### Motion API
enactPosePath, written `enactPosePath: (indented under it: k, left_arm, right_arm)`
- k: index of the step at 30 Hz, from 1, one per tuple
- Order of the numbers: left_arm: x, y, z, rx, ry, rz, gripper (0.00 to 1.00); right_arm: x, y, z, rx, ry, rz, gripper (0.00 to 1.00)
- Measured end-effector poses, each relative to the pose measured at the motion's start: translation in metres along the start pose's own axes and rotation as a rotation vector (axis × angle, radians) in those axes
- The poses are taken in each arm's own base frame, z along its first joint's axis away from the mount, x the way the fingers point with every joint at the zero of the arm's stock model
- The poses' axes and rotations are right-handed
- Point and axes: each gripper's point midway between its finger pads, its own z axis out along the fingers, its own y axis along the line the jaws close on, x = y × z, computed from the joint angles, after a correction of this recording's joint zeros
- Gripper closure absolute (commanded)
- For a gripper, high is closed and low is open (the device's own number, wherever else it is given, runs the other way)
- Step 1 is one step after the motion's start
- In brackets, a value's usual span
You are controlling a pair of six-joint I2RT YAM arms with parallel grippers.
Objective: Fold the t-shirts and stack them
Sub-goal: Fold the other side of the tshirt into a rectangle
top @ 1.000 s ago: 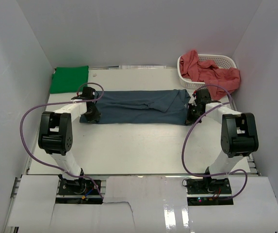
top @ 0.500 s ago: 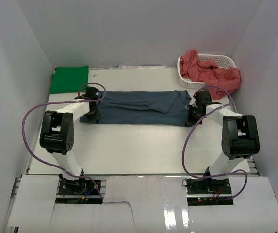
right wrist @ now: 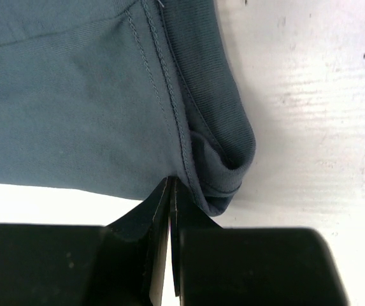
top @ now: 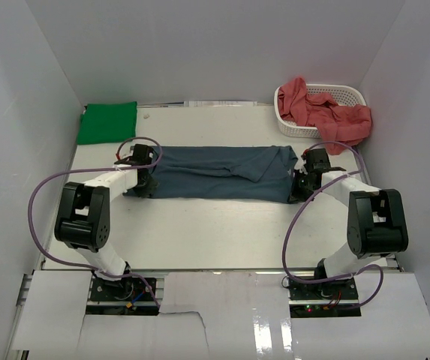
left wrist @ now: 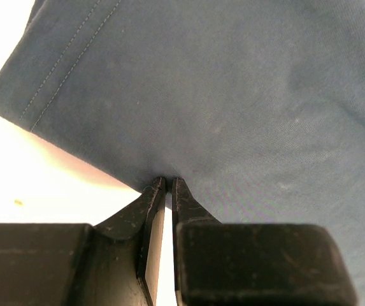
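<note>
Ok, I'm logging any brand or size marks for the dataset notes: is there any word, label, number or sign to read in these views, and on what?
No readable text in any view.
slate blue t-shirt: plain cloth and seams only, no print or tag showing, even in the wrist views.
green t-shirt: plain, no print.
salmon red t-shirts: plain, no print showing.
white basket: perforated plastic, no label visible.

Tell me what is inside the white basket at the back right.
Salmon red cloth is heaped in the basket, spilling over its near right rim. Whatever lies beneath that cloth is covered.
</note>
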Motion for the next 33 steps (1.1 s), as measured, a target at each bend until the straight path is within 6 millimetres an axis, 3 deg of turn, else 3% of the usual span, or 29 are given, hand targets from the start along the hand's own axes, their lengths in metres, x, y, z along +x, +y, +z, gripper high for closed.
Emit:
enactPosePath:
  k: [5, 12, 20, 28, 33]
  left_arm:
    - [0.017, 0.009, -0.009, -0.004, 0.014, -0.025, 0.8]
    - [0.051, 0.038, -0.027, -0.056, 0.081, -0.05, 0.79]
    - [0.073, 0.054, -0.038, -0.124, 0.156, -0.047, 0.79]
    - [0.078, 0.064, -0.048, -0.182, 0.202, -0.019, 0.75]
    - [0.049, 0.045, -0.066, -0.148, 0.155, -0.001, 0.71]
  right_arm:
    - [0.006, -0.003, -0.003, 0.015, 0.014, 0.015, 0.92]
    - [0.018, -0.012, -0.01, 0.074, 0.048, 0.032, 0.92]
    - [0.05, -0.032, -0.029, 0.213, 0.139, 0.032, 0.86]
    - [0.06, -0.04, -0.041, 0.295, 0.189, 0.006, 0.76]
    - [0.031, -0.03, -0.058, 0.307, 0.146, -0.008, 0.72]
